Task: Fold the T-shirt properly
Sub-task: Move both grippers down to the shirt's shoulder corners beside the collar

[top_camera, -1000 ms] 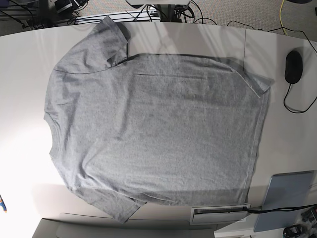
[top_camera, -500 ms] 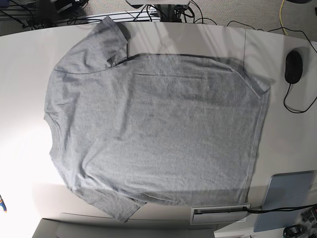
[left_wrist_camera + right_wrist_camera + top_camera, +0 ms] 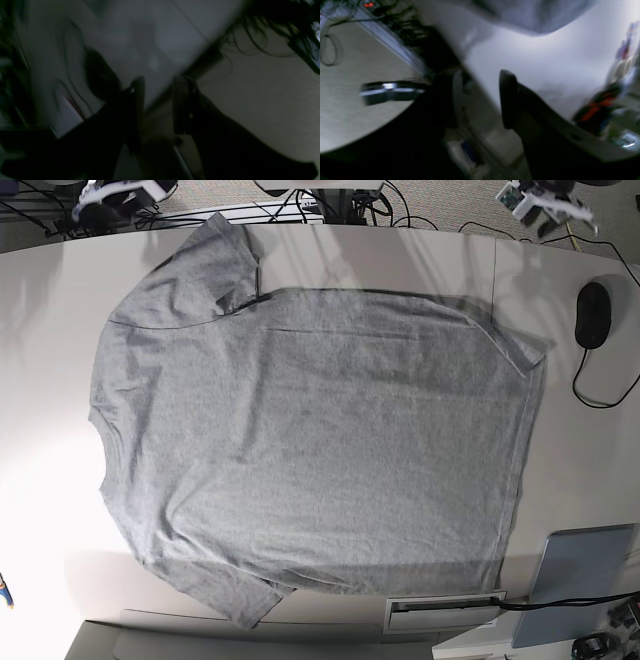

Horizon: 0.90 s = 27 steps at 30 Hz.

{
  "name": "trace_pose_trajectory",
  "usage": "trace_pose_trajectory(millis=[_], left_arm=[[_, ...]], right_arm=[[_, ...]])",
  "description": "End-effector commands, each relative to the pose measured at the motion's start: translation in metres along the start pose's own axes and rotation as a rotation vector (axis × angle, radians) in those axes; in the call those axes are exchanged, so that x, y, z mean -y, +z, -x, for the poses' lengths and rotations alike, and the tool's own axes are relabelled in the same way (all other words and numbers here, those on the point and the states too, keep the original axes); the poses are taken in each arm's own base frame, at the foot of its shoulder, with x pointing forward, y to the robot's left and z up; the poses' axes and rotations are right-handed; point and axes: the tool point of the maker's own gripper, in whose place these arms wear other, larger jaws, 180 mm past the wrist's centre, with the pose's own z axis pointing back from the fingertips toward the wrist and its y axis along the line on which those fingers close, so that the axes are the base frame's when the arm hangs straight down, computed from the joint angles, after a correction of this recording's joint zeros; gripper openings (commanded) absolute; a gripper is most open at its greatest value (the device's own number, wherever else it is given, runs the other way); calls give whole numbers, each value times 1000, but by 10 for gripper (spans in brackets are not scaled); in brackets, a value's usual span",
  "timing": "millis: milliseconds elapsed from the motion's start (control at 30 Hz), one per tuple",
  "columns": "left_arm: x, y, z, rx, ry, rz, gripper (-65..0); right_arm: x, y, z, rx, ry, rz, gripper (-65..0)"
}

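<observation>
One T-shirt lies spread flat across the white bench, plain side up (one black mouse beside it). Two end effectors, left and right, hover with fingers apart, gripping nothing.

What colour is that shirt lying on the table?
The T-shirt is plain heather grey; the base view shows it best.

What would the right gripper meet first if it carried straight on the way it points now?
Probably the bare white table. The right gripper is open and holds nothing. The grey T-shirt lies farther along the same line; blur leaves depth unclear.
</observation>
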Motion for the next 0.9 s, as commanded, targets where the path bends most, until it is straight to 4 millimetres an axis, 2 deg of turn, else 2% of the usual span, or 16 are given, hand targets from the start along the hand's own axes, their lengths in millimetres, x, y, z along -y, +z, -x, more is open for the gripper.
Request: trace_pose_trajectory(millis=[0,100,167,233,300,433,667,867], left_arm=[[-11,0,-12,43,-36,-17,-467],[-11,-13,-27,106,-131,62,-448],[-8,-21,-39,159,-174,125,-397],[-8,-29,-52,218,-195,155,-359],[-15,-36,-61,254,-209,155,-353],[-33,-49,-79,291,-229,118,-353],[-40,-76,-85,291,-256,145,-353],[-44,-117,-82,253,-307,142,-354]], right_arm=[[11,5,-11,40,33,30,-405],[31,8,-26,93,130,92,-405],[42,5,-31,110,190,132,-405],[53,0,-35,118,212,169,-404],[64,-5,-40,123,206,206,-396],[70,-17,-49,144,155,182,-278],[90,-27,-64,193,138,214,-276],[96,-29,-66,205,167,218,-276]])
